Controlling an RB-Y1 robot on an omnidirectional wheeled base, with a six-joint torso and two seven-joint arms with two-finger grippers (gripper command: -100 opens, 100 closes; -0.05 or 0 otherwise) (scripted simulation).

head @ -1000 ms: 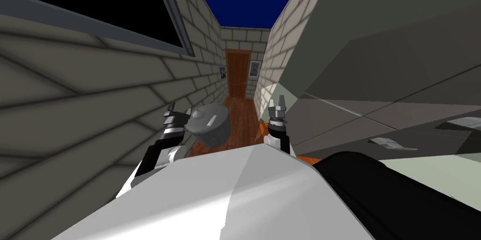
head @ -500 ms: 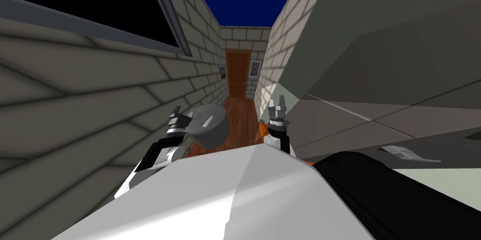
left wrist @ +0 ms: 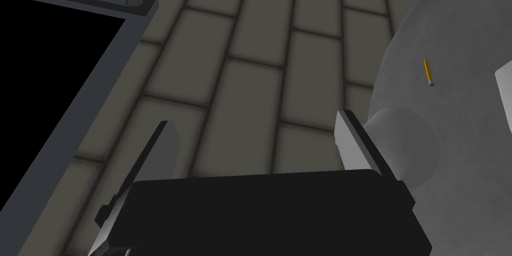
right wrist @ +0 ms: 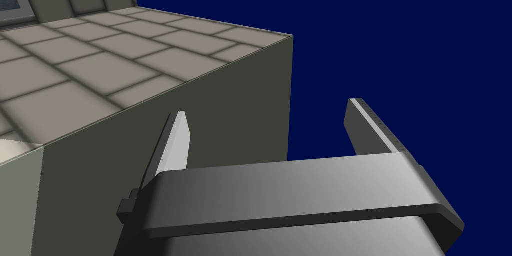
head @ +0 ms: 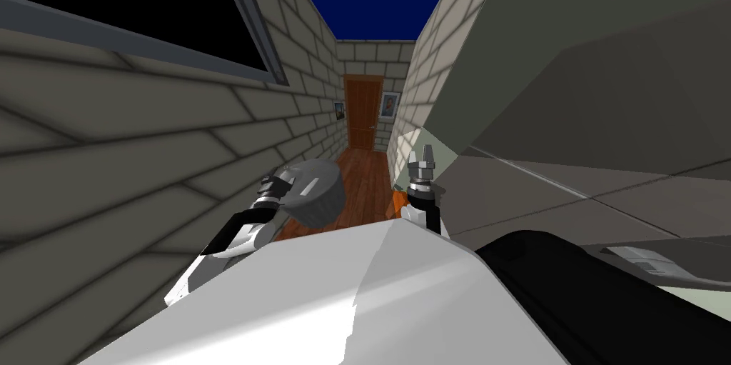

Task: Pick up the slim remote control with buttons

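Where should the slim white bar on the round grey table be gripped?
Across its narrow width, near the middle of the slim white bar, coming down from above: it lies flat on the round grey table, long edges free.

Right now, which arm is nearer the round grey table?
Left. The left arm is right beside the round grey table, jaws open by its edge; the right arm stands apart across the floor.
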